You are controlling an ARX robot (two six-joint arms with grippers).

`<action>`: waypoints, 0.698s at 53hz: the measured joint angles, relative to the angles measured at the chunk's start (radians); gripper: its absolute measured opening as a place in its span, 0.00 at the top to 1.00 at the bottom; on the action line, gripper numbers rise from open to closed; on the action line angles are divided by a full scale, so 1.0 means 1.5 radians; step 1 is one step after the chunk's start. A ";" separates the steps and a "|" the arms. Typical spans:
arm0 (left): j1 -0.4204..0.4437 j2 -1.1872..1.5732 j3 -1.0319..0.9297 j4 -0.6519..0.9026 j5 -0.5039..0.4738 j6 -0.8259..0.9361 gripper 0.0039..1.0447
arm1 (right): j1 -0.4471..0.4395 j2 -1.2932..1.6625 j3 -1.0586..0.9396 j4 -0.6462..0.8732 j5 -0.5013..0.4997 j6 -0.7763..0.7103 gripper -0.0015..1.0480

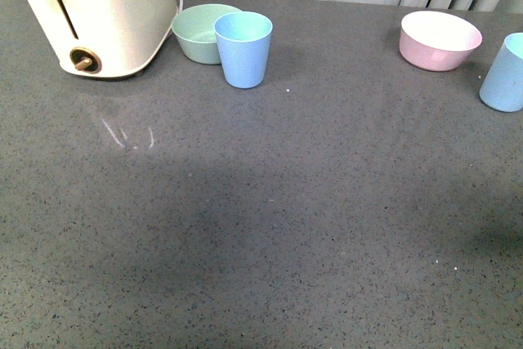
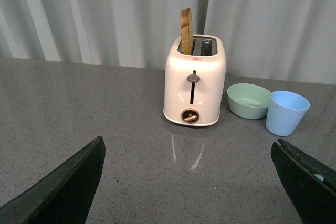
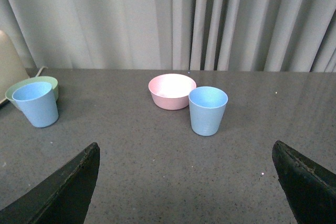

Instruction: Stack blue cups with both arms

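1. The left gripper (image 2: 187, 145) is hanging above the table (image 1: 286, 226) with its jaws spread wide and nothing between them. The right gripper (image 3: 186, 148) is doing the same, wide apart and carrying nothing. Neither arm is showing in the front view.
2. The left blue cup (image 1: 243, 49) is standing upright at the back, just left of the middle, right beside the mint-green bowl (image 1: 198, 30). I cannot tell whether they are touching. The toaster (image 1: 98, 6) is sitting just past the bowl.
3. The right blue cup (image 1: 504, 73) is standing upright at the far right, partly cut off by the frame edge, near the pink bowl (image 1: 440, 38) but apart from it. The 2 cups are sitting well apart.
4. Risk 1: a finger going in on the bowl side of the left cup is probably going to be nudging the bowl or tipping the cup.
5. Risk 2: these cups are looking light and tapered, so an off-centre pinch could be knocking 1 over or letting it slide out.
6. Risk 3: at the stack, tilted rims could be jamming, and 2 arms meeting mid-table could be colliding.
7. Contents: both cups and both bowls are looking empty as far as their insides are showing. The toaster is holding 1 slice of toast (image 2: 186, 30), poking up from a slot.
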State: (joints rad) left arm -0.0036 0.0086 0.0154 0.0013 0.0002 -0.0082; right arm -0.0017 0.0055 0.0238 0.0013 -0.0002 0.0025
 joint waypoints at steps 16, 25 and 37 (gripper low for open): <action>0.000 0.000 0.000 0.000 0.000 0.000 0.08 | 0.000 0.000 0.000 0.000 0.000 0.000 0.09; 0.000 0.000 0.000 0.000 0.000 0.000 0.08 | 0.000 0.000 0.000 0.000 0.000 0.000 0.09; 0.000 0.000 0.000 0.000 0.000 0.000 0.08 | 0.000 0.000 0.000 0.000 0.000 0.000 0.09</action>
State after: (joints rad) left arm -0.0036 0.0086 0.0154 0.0013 0.0002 -0.0082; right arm -0.0017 0.0055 0.0238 0.0013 -0.0002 0.0025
